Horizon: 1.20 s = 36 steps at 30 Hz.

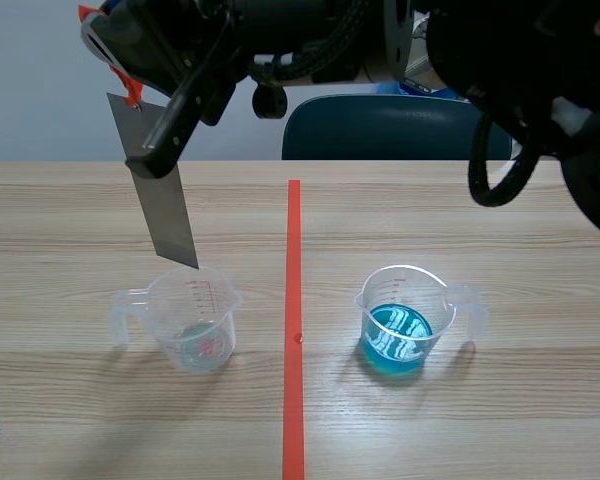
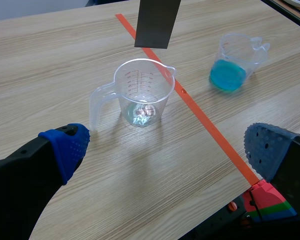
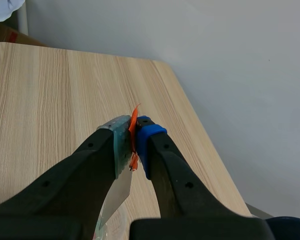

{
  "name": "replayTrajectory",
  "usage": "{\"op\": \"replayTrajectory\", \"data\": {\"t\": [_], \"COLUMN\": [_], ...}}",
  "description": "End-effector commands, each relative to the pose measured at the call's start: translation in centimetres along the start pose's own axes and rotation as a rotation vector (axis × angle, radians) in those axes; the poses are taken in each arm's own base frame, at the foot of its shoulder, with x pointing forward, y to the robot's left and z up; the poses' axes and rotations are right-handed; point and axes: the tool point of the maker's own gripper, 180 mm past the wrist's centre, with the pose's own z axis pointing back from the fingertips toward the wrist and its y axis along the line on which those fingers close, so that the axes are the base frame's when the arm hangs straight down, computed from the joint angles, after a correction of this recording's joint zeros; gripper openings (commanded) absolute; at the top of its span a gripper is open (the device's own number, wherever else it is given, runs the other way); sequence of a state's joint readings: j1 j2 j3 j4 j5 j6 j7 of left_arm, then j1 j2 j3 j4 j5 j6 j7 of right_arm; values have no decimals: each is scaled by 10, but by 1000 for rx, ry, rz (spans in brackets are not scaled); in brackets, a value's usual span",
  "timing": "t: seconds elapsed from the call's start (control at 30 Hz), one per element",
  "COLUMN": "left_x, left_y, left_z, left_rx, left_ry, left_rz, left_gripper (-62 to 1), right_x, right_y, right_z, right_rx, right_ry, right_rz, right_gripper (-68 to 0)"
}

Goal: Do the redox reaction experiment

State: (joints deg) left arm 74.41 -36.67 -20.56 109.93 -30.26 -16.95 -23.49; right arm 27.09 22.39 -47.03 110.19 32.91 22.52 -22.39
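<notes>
Looking through the scene view, I see the right gripper (image 1: 155, 150) raised over the left half of the wooden tabletop (image 1: 480, 220), its arm stretched across from the right. Its fingers are clamped on an orange tie at the upper end of a flat grey metal strip (image 1: 165, 210). In the right wrist view the orange tie (image 3: 134, 135) shows between the pads at the grip.

The strip hangs tilted, its lower end above the mouth of a clear plastic measuring cup with red graduation marks (image 1: 195, 320). From the left wrist view I see a gap between the strip's lower edge and the cup's rim. This cup stands left of the orange-red tape line (image 1: 293, 300), handle pointing away from the line. Something small glints at its bottom, but I cannot tell what it is.

A second clear plastic measuring cup (image 1: 405, 320) stands right of the line, well apart from the first, with blue liquid (image 1: 395, 340) in it.

My left gripper (image 2: 167, 150) sits low, near the first cup. Its blue-padded fingers (image 2: 65, 147) are spread wide with nothing between them.

A dark blue chair back (image 1: 380, 130) stands beyond the far edge.
</notes>
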Motion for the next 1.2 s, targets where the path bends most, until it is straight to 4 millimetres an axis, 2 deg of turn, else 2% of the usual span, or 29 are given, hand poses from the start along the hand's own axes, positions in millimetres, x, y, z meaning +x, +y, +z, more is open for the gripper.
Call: {"op": "replayTrajectory", "data": {"t": [0.0, 0.37, 0.53, 1.17], "left_x": [11, 11, 11, 11], "left_y": [-3, -3, -3, -3], "left_z": [-2, -2, -2, -2], "left_rx": [-5, -5, -5, -5], "left_ry": [-44, -44, -44, -44], "left_rz": [6, 6, 6, 6], "left_gripper": [14, 14, 14, 14], "right_x": [8, 1, -6, -29], "right_y": [-5, -13, -29, -43], "right_z": [0, 11, 29, 106], "right_rx": [-6, -23, -75, -109], "right_ry": [-27, -18, -14, 76], "right_rz": [10, 10, 9, 98], "right_gripper": [-669, -669, -669, -669]}}
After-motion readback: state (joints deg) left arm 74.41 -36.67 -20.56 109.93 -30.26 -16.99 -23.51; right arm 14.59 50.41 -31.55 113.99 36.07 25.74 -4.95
